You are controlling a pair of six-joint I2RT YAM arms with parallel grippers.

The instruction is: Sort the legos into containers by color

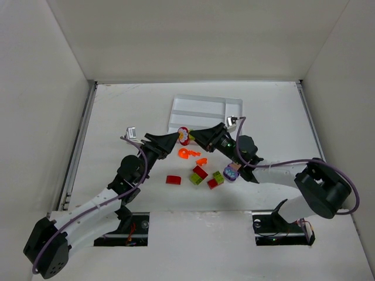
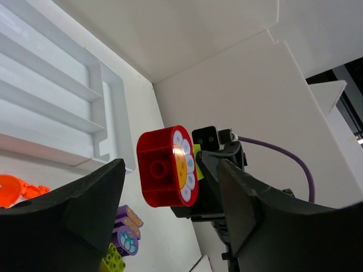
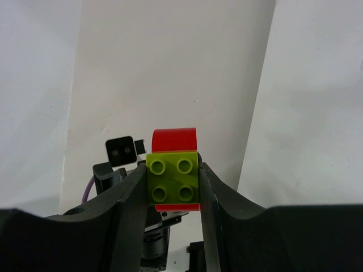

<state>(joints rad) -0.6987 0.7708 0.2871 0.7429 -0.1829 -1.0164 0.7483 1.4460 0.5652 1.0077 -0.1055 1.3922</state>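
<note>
Matte white tabletop (image 1: 117, 111), plain white walls. My right gripper (image 1: 195, 136) pinches a glossy lime-green square studded brick (image 3: 173, 180) flush against a red round-topped flower-printed piece (image 2: 165, 167). My left gripper (image 1: 174, 139) gapes wide around that piece without touching it. The white ridged plastic tray (image 1: 205, 98) sits at 12 o'clock, the loose bricks (image 1: 202, 174) at 5.

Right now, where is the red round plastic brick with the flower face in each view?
Top external: the red round flower brick at centre, between the left gripper and right gripper, near the white tray.
Left wrist: the red brick at centre, between open fingers.
Right wrist: the red brick at centre, behind the lime green brick.
Shared landmark: the right gripper carrying both.
</note>
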